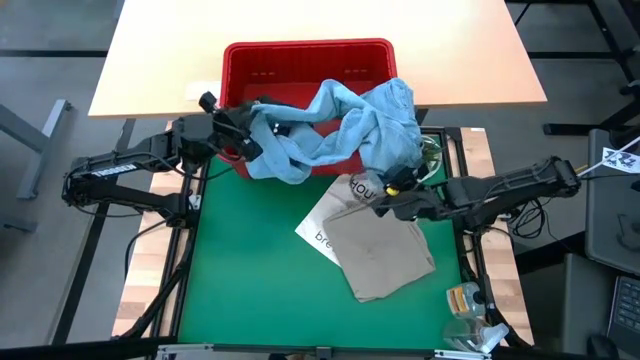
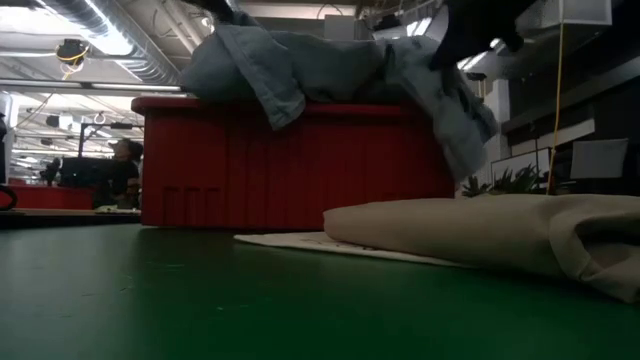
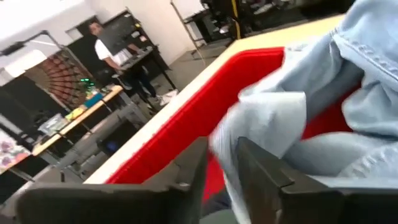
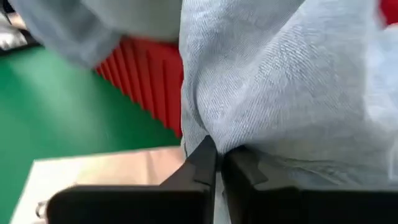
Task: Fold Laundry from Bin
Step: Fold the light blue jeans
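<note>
Folding is partly done: my left hand (image 1: 246, 128) sits narrowly parted around the blue shirt (image 1: 350, 125) draped over the red bin (image 1: 305, 60), my right hand (image 1: 388, 186) pinches its other end, and a folded beige garment (image 1: 385, 255) lies on the green surface (image 1: 250, 280).

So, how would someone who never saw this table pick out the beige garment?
Start at the red bin at the far edge of the green mat. Nearer than it, toward the right arm, the beige garment lies folded flat on a white printed bag. Its neighbour, the light blue shirt, hangs crumpled over the bin's rim.
</note>
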Action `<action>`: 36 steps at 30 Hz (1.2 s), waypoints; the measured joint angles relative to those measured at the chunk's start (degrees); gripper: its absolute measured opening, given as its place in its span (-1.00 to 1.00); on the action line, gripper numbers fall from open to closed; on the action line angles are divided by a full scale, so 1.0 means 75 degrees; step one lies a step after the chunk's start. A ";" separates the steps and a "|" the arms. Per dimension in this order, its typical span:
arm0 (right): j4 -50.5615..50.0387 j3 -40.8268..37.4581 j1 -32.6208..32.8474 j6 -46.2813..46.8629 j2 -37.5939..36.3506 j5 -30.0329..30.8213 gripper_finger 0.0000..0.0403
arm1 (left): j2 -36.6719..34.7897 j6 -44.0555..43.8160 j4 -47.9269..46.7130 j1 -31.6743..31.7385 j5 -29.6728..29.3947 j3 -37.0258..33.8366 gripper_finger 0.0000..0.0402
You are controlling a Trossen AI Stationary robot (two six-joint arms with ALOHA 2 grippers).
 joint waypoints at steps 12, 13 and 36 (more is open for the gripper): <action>-0.0187 0.1416 -0.0006 -0.1142 -0.1115 0.0154 -0.97 | 0.0050 -0.0581 0.0955 -0.0009 0.2909 0.0000 -0.26; -0.0195 0.1501 -0.0003 -0.1235 -0.1151 0.0122 -0.98 | 0.0085 -0.0828 0.0939 -0.0008 0.3326 0.0000 -0.26; -0.0181 0.2329 0.0006 -0.2201 -0.1171 -0.0627 -0.98 | 0.2670 0.0051 0.1337 -0.0510 0.3370 0.0000 0.13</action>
